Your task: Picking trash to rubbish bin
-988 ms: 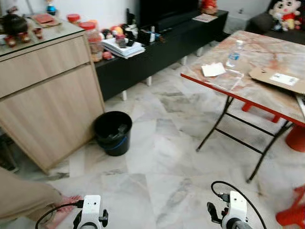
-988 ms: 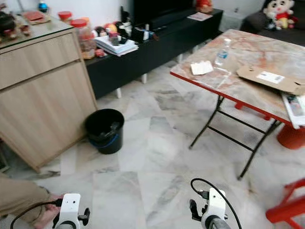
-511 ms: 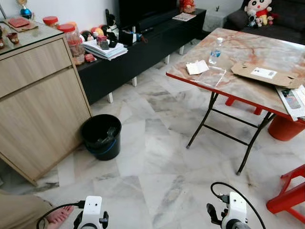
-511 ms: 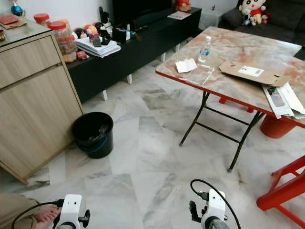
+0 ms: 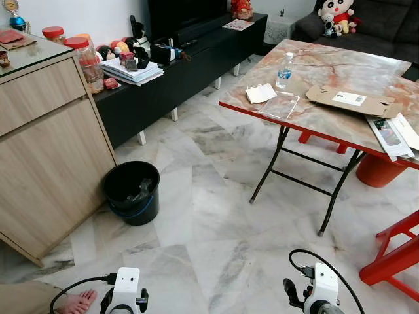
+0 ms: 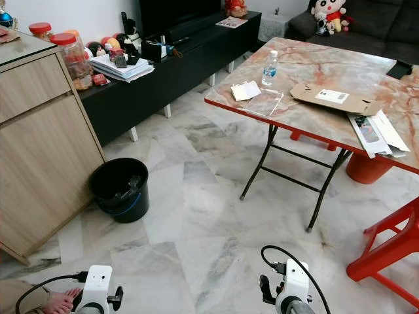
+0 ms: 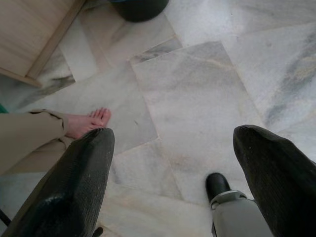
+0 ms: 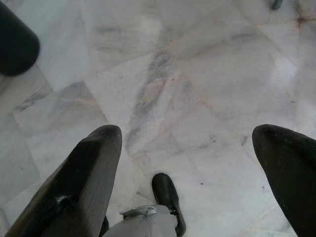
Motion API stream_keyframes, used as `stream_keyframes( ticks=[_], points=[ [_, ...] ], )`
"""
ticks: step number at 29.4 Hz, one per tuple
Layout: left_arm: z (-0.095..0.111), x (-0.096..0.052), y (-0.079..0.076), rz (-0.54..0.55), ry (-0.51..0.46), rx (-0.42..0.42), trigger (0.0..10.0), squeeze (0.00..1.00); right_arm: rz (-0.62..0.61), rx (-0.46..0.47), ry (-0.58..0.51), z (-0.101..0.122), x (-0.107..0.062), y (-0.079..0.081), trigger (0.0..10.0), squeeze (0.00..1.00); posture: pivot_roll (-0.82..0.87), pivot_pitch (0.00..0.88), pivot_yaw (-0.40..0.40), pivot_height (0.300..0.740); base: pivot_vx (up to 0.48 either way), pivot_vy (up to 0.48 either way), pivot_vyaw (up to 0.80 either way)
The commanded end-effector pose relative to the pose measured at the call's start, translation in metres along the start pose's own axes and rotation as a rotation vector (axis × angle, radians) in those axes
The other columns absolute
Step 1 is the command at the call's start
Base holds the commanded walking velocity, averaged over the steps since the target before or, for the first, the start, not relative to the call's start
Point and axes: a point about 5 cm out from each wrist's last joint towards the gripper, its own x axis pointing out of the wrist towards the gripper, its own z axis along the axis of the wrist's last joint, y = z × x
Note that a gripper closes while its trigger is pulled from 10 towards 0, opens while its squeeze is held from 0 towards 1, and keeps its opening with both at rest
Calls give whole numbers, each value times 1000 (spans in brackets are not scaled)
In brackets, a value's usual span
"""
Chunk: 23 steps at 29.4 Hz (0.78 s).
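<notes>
A: What lies around? 
B: A red-edged marble-patterned folding table (image 5: 340,72) with a clear plastic water bottle (image 5: 284,69); a round black rubbish bin (image 5: 131,193) beside the wooden cabinet (image 5: 46,144).

A: End effectors? 
B: Left end effector (image 7: 173,168) and right end effector (image 8: 187,163) both spread wide, empty, above the marble floor (image 5: 222,229).

White wrist housings (image 5: 126,285), looped black cables (image 5: 327,261), textured black fingers (image 7: 74,187).

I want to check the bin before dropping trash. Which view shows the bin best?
The left eye view: the whole bin shows, open top and contents. The right eye view shows it nearly as well. The left wrist view catches its lower edge, the right wrist view a dark, blurred part.
</notes>
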Motion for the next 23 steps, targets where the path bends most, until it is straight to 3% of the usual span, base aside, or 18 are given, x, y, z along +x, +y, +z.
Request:
stream_keyframes(
  ticks=[1, 7, 23],
  points=[
    [-5, -1, 2, 12, 31, 33, 10000, 0, -8, 10, 3, 1, 0, -1, 10000, 0, 22, 0, -11, 740, 0, -356, -800],
    [-5, -1, 3, 18, 31, 30, 10000, 0, -9, 12, 2, 0, 0, -1, 10000, 0, 23, 0, -15, 740, 0, -279, -800],
    [-6, -1, 5, 27, 28, 34, 10000, 0, -13, 28, 12, -6, -2, -3, 10000, 0, 21, 0, -7, 740, 0, 0, -800]
  ],
)
